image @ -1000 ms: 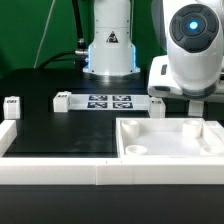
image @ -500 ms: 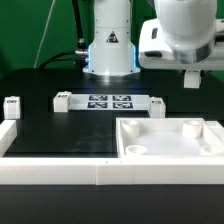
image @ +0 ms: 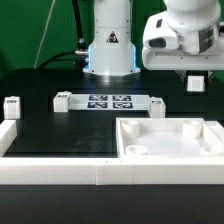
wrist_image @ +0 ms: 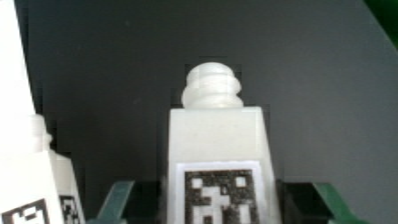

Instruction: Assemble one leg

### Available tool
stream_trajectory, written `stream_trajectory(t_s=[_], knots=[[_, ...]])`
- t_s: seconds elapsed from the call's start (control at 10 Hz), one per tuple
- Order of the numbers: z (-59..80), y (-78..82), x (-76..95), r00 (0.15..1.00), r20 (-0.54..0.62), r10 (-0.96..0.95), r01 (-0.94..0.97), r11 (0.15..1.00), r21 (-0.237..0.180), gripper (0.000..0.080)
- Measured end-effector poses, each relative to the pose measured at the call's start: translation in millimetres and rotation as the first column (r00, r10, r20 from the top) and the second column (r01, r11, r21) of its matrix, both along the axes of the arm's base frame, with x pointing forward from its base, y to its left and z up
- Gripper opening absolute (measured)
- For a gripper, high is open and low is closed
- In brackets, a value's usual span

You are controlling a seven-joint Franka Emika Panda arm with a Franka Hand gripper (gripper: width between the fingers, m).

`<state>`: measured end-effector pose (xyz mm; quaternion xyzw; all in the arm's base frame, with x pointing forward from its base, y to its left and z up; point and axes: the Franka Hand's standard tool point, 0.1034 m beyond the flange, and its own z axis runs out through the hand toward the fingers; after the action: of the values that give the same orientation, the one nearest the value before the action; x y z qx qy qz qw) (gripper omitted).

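Held the leg (wrist_image: 217, 130) between the fingers (wrist_image: 118, 204), closed snugly on both flanks of its tagged body, with the knobbed screw tip left free ahead. Hung clear above the bench (image: 60, 130) in the exterior view, toward one o'clock of the square raised-rim tabletop (image: 175, 153). Looked like the carrying step, with seating not yet begun. Called next for lowering over a round corner socket (image: 137, 150), squaring the tip to it, then pressing and turning. Noted the marker board (image: 106, 101) at eleven o'clock of the tabletop, a small white part (image: 157, 106) just beside its three o'clock end, a second white part (image: 60, 99) at its nine o'clock end, and a tagged white block (image: 12, 106) farther out at nine o'clock. Judged the tabletop's rim likeliest to snag the tip during descent.
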<state>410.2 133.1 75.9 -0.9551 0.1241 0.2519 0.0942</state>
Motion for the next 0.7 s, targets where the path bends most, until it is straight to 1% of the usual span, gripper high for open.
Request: stream_trajectory(t_s=[0.1,0.2,0.3,0.4,0.5,0.7], knots=[[8.6,-15.4,13.2,0.995,0.088,0.045,-0.041,0.998,-0.043,0.029],[22.0,-24.2,21.2,0.984,0.162,0.076,-0.068,0.996,-0.059,0.029],[32.3,-33.7,31.2,0.963,0.253,0.092,-0.073,0.994,-0.083,0.029],[39.0,-37.3,37.9,0.935,0.341,0.095,-0.063,0.992,-0.105,0.029],[35.7,-34.8,36.0,0.913,0.396,0.098,-0.055,0.992,-0.117,0.029],[35.0,-31.6,39.2,0.819,0.566,0.095,-0.019,0.99,-0.14,0.029]])
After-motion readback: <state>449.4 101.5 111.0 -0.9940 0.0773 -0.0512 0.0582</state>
